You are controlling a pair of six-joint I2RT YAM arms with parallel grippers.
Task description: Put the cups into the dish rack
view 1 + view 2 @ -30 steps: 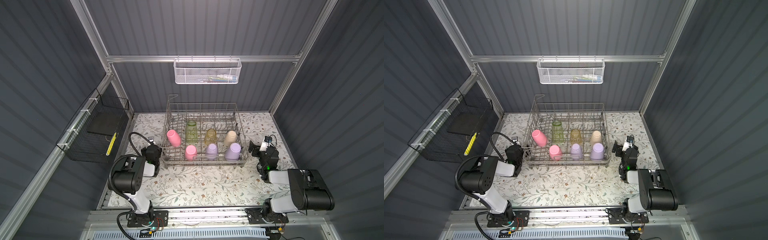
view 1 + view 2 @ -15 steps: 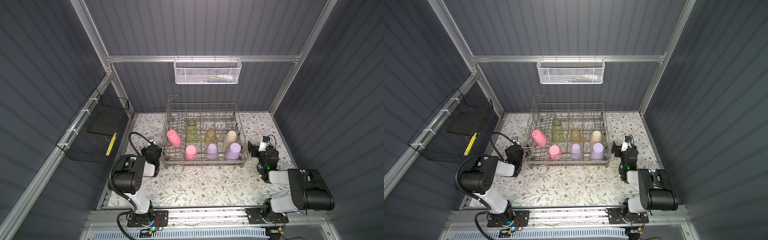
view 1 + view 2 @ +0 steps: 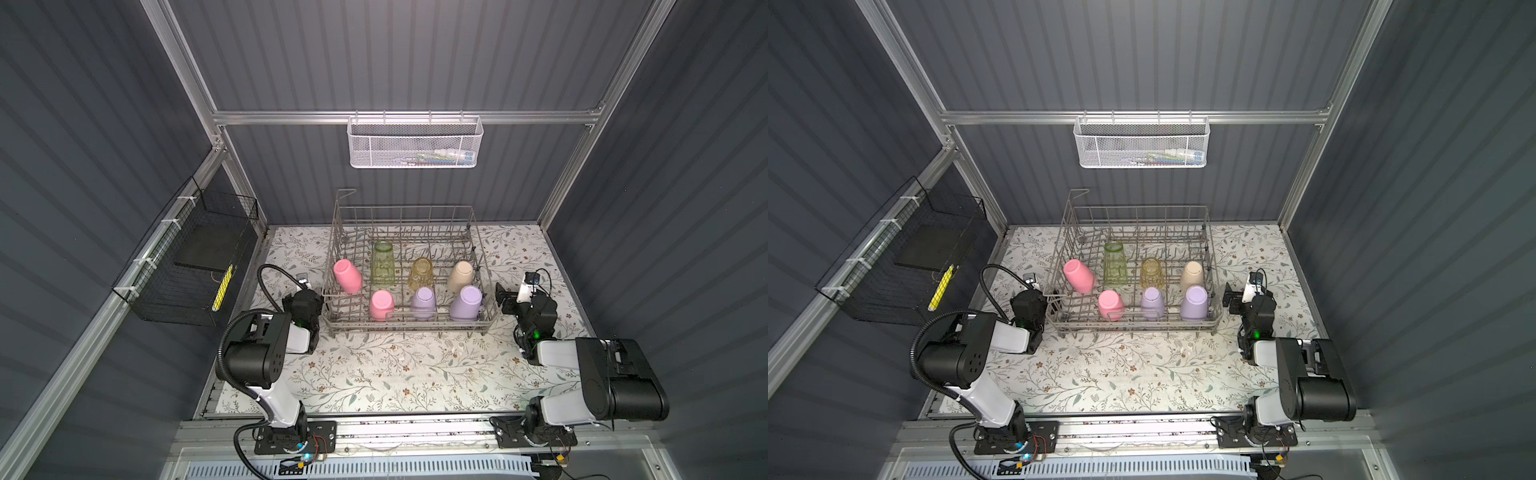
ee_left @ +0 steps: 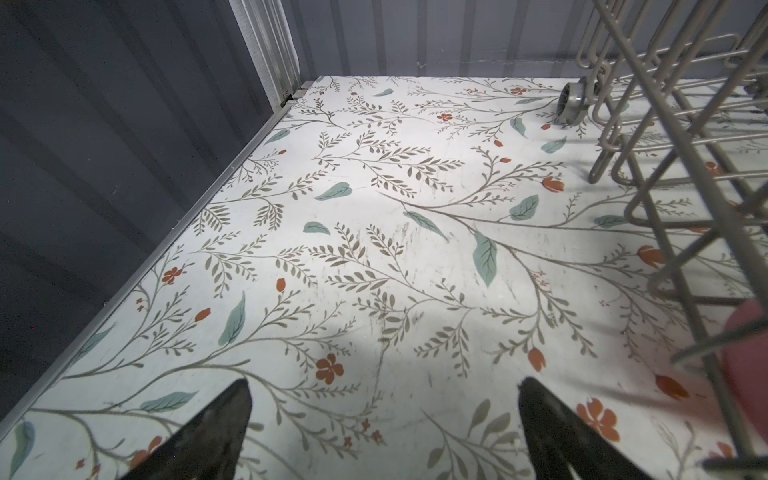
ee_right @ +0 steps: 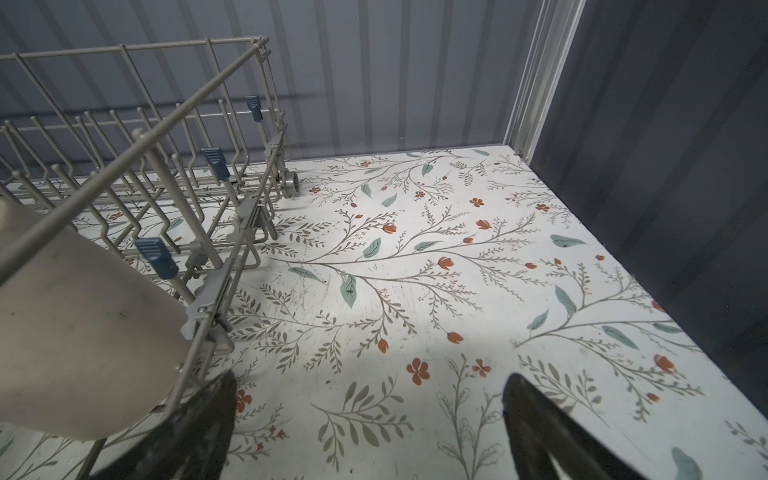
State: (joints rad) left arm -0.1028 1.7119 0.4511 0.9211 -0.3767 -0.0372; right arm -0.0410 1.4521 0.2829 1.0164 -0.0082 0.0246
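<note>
The grey wire dish rack (image 3: 409,329) (image 3: 1133,327) stands at the back middle of the floral table. Several cups sit upside down inside it: a pink cup (image 3: 348,276), a clear green cup (image 3: 383,263), a clear yellow cup (image 3: 421,273) and a beige cup (image 3: 460,276) behind, a second pink cup (image 3: 382,304) and two lilac cups (image 3: 423,303) (image 3: 466,303) in front. My left gripper (image 3: 309,296) (image 4: 384,386) rests low at the rack's left side, open and empty. Beside the rack's right side my right gripper (image 3: 504,300) (image 5: 370,382) is open and empty too.
A white mesh basket (image 3: 415,143) hangs on the back wall and a black wire basket (image 3: 187,266) on the left wall. In the wrist views the rack's wires (image 4: 673,137) (image 5: 137,149) stand close beside each gripper, with the beige cup (image 5: 83,324) nearest the right one.
The right gripper has edged slightly towards the rack. The left arm and the cups have not moved.
</note>
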